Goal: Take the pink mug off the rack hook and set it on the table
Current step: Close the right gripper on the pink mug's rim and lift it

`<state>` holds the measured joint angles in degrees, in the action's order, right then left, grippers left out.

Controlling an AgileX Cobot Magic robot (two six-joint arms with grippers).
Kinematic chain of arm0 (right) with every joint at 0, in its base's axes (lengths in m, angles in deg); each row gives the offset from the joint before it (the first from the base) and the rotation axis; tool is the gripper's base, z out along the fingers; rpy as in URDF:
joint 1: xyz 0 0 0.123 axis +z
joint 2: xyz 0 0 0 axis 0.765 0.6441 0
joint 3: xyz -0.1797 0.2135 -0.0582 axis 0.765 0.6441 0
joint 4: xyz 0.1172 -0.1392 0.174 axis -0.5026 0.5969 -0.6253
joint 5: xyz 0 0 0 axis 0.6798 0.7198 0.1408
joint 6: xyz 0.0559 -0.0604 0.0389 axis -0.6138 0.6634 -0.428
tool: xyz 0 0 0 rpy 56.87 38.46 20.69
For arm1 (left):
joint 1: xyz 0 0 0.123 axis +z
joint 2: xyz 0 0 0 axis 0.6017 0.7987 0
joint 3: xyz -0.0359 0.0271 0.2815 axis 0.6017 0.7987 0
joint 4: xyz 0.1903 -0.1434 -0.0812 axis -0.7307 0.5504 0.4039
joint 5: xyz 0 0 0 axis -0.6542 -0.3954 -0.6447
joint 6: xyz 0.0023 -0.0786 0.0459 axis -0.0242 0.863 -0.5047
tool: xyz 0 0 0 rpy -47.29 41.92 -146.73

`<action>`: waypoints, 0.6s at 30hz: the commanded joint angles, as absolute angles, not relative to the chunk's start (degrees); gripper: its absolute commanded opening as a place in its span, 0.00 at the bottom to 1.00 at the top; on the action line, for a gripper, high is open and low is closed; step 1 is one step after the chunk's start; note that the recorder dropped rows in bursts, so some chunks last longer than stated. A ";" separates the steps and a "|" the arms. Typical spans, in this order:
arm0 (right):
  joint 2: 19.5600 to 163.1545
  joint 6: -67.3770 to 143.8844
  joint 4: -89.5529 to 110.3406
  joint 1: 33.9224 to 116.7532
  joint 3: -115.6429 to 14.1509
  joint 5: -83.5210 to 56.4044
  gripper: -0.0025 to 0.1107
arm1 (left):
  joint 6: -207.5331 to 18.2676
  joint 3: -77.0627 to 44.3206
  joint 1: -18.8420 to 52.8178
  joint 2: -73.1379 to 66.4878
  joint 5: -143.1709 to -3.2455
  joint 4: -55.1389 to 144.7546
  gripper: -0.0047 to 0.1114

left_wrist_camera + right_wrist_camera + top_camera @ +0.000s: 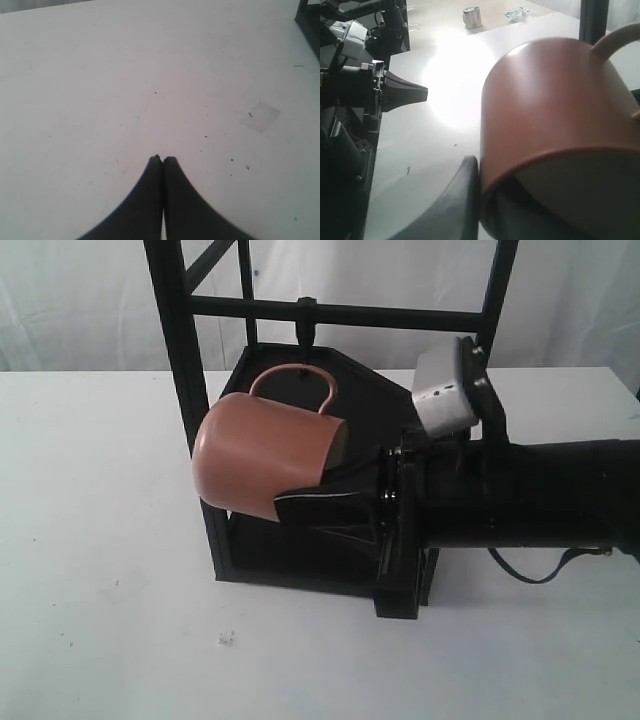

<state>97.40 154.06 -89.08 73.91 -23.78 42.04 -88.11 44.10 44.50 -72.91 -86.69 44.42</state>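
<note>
The pink mug [262, 455] hangs on its side in front of the black rack [183, 360], base to the left, mouth to the right, loop handle [292, 378] on top. The handle sits just below the rack hook [305, 333] on the crossbar and still hangs on it. My right gripper [305, 502] is shut on the mug's rim, one finger outside and one inside the mouth. The right wrist view shows the mug [555, 105] and the outer finger [465, 190] close up. My left gripper [162, 159] is shut and empty over the white table [150, 75].
The rack's dark lower shelf [290, 560] lies under the mug. White table [100, 560] spreads to the left and front. In the right wrist view the left arm [395, 95] stands off to the side, and a metal can [471, 17] and a small packet [517, 13] lie far off.
</note>
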 commanded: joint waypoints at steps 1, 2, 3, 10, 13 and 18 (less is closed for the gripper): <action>93.71 153.86 -89.55 73.92 -24.02 42.33 0.02 | -87.61 44.32 44.31 -73.14 -86.58 44.49 0.04; 93.15 153.48 -89.55 73.92 -24.02 42.05 0.02 | -87.61 44.32 44.31 -73.14 -86.58 44.49 0.04; 92.09 150.94 -89.55 73.92 -24.02 40.70 0.02 | -87.61 44.32 44.31 -73.14 -86.58 44.49 0.04; 88.23 143.52 -87.33 73.92 -24.04 39.09 0.02 | -87.61 44.32 44.31 -73.14 -86.58 44.49 0.04; 86.78 143.52 -86.01 73.92 -24.04 40.64 0.02 | -87.61 44.32 44.31 -73.14 -86.58 44.49 0.04; 84.85 143.37 -81.14 73.92 -25.43 45.95 0.02 | -87.61 44.32 44.31 -73.14 -86.58 44.49 0.04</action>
